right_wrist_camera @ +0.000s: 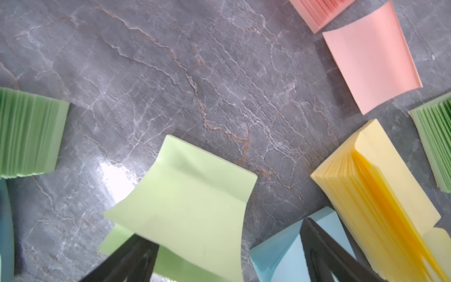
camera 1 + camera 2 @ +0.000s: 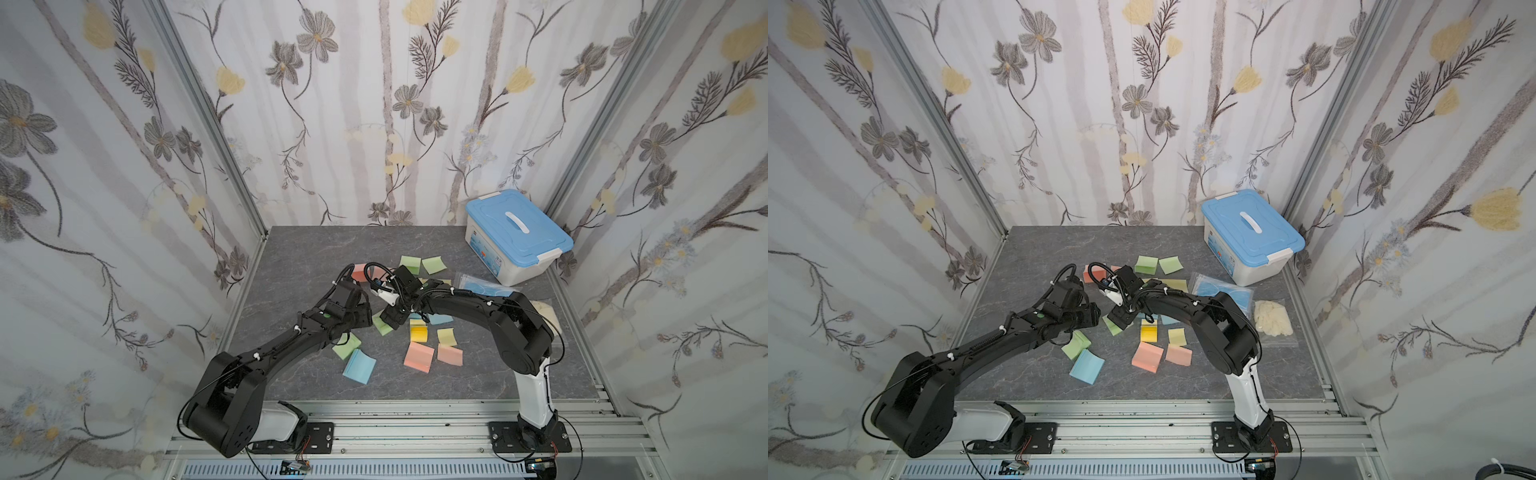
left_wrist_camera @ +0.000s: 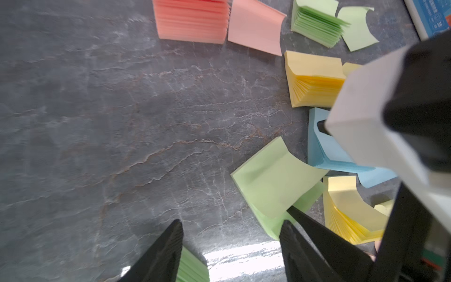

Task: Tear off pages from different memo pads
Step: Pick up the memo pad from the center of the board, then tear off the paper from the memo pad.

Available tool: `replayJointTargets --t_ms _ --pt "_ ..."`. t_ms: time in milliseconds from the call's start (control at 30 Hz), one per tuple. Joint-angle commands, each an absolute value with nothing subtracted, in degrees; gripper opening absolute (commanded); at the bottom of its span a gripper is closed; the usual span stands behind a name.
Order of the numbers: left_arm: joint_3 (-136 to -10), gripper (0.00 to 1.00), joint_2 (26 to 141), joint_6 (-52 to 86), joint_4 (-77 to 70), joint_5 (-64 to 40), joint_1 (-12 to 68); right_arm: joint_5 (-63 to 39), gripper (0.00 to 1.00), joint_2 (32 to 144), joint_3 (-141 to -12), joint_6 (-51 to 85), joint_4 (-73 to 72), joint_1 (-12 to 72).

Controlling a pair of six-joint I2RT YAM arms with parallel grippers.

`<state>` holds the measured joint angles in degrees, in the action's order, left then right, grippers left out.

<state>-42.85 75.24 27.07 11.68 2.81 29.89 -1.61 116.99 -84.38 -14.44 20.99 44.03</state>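
Note:
Several memo pads in green, salmon, yellow and blue lie scattered mid-table, among them a salmon pad (image 2: 419, 355) and a blue pad (image 2: 359, 365). Both grippers hang close together over a green pad (image 2: 382, 325) (image 3: 275, 180) whose top page (image 1: 185, 195) curls upward. My right gripper (image 1: 227, 232) (image 2: 392, 319) is open, and the raised green page lies between its wide-apart fingers, over one of them. Beside it my left gripper (image 3: 230, 225) (image 2: 365, 311) is open over bare tabletop, one fingertip (image 3: 284, 225) at the green pad's edge. Loose pages lie near the far pads: one salmon (image 3: 256, 26), one green (image 3: 357, 26).
A blue-lidded white box (image 2: 517, 239) stands at the back right, with a clear packet of blue masks (image 2: 478, 286) in front of it and a packet of white material (image 2: 1273, 319) by the right wall. Flowered walls close in three sides.

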Motion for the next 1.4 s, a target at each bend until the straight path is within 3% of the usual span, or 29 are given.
replayJointTargets --t_ms 0,167,367,467,500,767,1000,1367 --pt "-40.6 0.68 69.6 28.4 13.9 10.7 29.7 -4.9 0.87 117.5 -85.1 -21.8 21.6 44.2" --pt "-37.3 0.69 61.6 28.6 14.9 14.9 29.5 -5.0 0.82 119.1 -86.4 -26.6 21.8 44.6" --pt "-33.8 0.69 55.3 28.7 13.0 16.8 29.2 -3.4 0.57 119.6 -86.6 -36.4 22.0 47.0" --pt "-32.2 0.69 53.3 28.6 11.8 17.4 29.2 -5.7 0.28 119.0 -86.5 -39.5 22.4 47.1" --pt "-31.6 0.69 52.7 28.5 11.3 17.4 29.2 -5.9 0.02 118.8 -86.6 -40.3 22.7 47.1" --pt "-27.9 0.70 48.6 26.2 3.3 8.9 29.2 -8.0 0.00 109.5 -84.3 -41.1 22.8 46.0" --pt "-26.7 0.88 48.1 24.8 -5.3 -7.2 29.2 -16.0 0.00 99.7 -81.1 -37.5 22.8 45.4" --pt "-25.5 0.88 48.2 23.4 -11.3 -18.9 29.7 -25.6 0.00 88.4 -76.2 -35.7 22.7 45.7"
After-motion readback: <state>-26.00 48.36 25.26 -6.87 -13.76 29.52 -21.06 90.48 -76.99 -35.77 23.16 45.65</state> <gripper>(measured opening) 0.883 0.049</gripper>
